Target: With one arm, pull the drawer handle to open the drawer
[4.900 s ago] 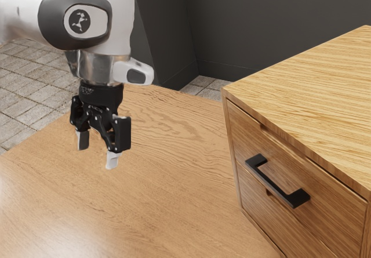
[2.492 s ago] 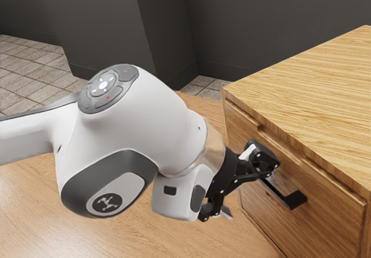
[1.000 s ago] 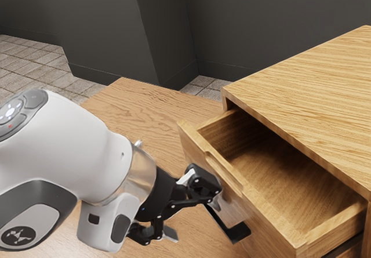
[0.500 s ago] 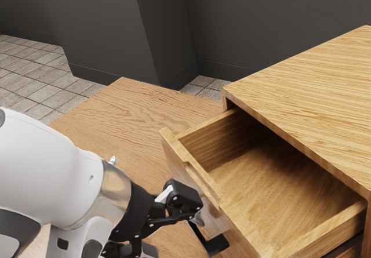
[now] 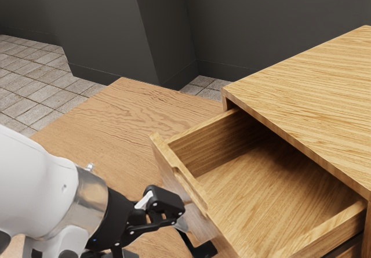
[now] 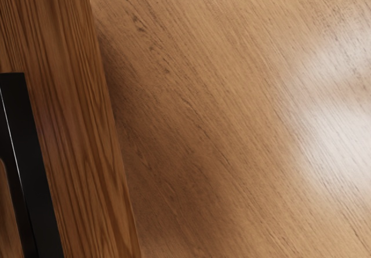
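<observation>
Drawer (image 5: 211,145) of the wooden cabinet (image 5: 313,90) stands far out of its opening, its light wood floor and inner walls open to view from above, with the back part under the cabinet's top at the exterior view's right. Its front panel is the near left end, and just in front of that panel the black gripper (image 5: 165,211) sits low at the near edge of the exterior view, reaching in from the left on the white arm (image 5: 29,194) with its silver wrist ring. The gripper is closed around the black drawer handle (image 5: 202,249); the handle's end pokes out below and to the right of the gripper, close against the drawer front, though the contact itself is partly hidden by the gripper's own body. In the wrist view the handle (image 6: 26,171) runs as a dark bar along the drawer front (image 6: 75,124), with the wooden table (image 6: 243,124) spreading beyond it, a soft shine across its grain. The table (image 5: 122,119) carries both cabinet and arm; past its far edge lie a grey tiled floor (image 5: 29,90) on the left and a dark wall (image 5: 261,20) behind the cabinet.
</observation>
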{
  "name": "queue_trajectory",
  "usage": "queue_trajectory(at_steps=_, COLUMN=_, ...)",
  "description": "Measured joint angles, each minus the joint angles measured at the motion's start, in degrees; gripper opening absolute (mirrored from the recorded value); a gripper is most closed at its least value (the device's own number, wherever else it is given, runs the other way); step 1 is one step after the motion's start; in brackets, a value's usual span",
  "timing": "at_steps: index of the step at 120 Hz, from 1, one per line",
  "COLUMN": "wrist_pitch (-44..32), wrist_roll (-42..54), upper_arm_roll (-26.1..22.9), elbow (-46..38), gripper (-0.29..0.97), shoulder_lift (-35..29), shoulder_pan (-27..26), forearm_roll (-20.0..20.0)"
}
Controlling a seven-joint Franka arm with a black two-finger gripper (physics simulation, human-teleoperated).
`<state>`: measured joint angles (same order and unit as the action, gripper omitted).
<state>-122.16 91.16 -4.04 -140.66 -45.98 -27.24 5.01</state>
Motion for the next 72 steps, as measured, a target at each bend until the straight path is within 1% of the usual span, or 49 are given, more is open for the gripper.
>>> queue_trajectory(at_steps=30, wrist_pitch=1.1, wrist_roll=-0.9, upper_arm_roll=0.0, elbow=-0.8, gripper=0.68, shoulder_lift=-0.8, shoulder_pan=0.1, forearm_roll=-0.2)
queue_trajectory(at_steps=63, wrist_pitch=2.1, wrist_roll=-1.7, upper_arm_roll=-1.9, elbow=-0.8, gripper=0.68, shoulder_lift=-2.2, shoulder_pan=0.8, forearm_roll=-0.8)
queue_trajectory(at_steps=72, wrist_pitch=2.4, wrist_roll=-2.0, upper_arm_roll=-2.7, elbow=-0.8, gripper=0.65, shoulder_lift=-2.6, shoulder_pan=1.1, forearm_roll=-1.0)
